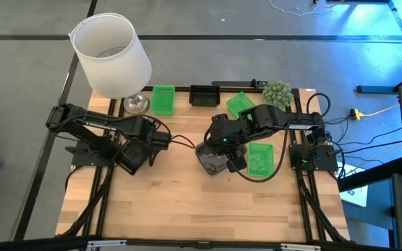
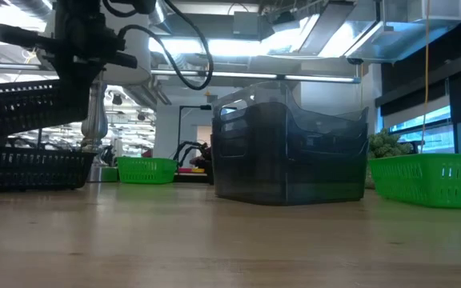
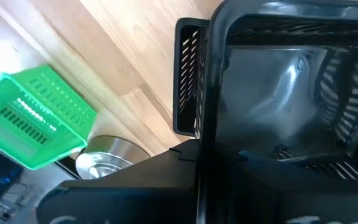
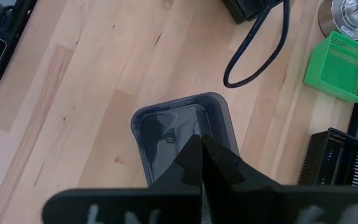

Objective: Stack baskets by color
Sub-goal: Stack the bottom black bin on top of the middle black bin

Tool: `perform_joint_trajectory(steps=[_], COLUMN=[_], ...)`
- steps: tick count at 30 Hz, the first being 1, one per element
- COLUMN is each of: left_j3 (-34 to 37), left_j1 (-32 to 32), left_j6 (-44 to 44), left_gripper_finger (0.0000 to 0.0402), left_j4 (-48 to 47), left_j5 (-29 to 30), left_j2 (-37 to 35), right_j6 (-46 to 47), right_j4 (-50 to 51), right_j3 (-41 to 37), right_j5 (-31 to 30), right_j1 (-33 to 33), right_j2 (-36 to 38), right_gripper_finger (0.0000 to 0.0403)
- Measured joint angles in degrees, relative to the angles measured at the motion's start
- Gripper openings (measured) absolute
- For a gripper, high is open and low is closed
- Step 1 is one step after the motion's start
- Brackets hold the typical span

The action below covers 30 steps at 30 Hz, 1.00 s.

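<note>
No text, label, brand, number or sign can be read on anything in these views; the small marks that do show are too blurred to make out.

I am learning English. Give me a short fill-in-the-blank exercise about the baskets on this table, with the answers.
1. The right gripper is over a basket whose colour is ___.
2. The number of green baskets on the table is ___.
3. The white lampshade stands on the ___ arm's side.

Answers: grey; three; left.
</note>
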<state>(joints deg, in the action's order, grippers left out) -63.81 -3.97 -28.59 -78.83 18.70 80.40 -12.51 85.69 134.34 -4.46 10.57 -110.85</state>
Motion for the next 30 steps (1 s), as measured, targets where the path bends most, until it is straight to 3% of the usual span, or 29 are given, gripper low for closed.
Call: perform_joint_trajectory(steps=[10,16,23,30], left_j3=[2.06,5.71,7.25,6.36], left_j1=[2.46,3.46,4.34,4.33], left_j6=[-3.27,-5.33,-7.28,-12.95], left_gripper_finger=[0.0000,0.0000,0.0000,0.0000], left_j4=[2.21,4.24,7.77,8.20], left_j5=[-3.01,-0.98,-4.58,-13.84], left_j2=[0.64,0.59,0.59,0.59], right_j6=[0.00,0.00,0.00,0.00], right_j4=[-0.04,-0.09,-0.13,-0.13], right_j3=[0.00,0.00,0.00,0.00], right_j5=[0.01,0.01,-0.01,-0.01], right_j1=[0.00,0.00,-0.02,-0.04], right_j2=[0.00,0.00,0.00,0.00], right_gripper_finger=[0.0000,0.0000,0.0000,0.0000])
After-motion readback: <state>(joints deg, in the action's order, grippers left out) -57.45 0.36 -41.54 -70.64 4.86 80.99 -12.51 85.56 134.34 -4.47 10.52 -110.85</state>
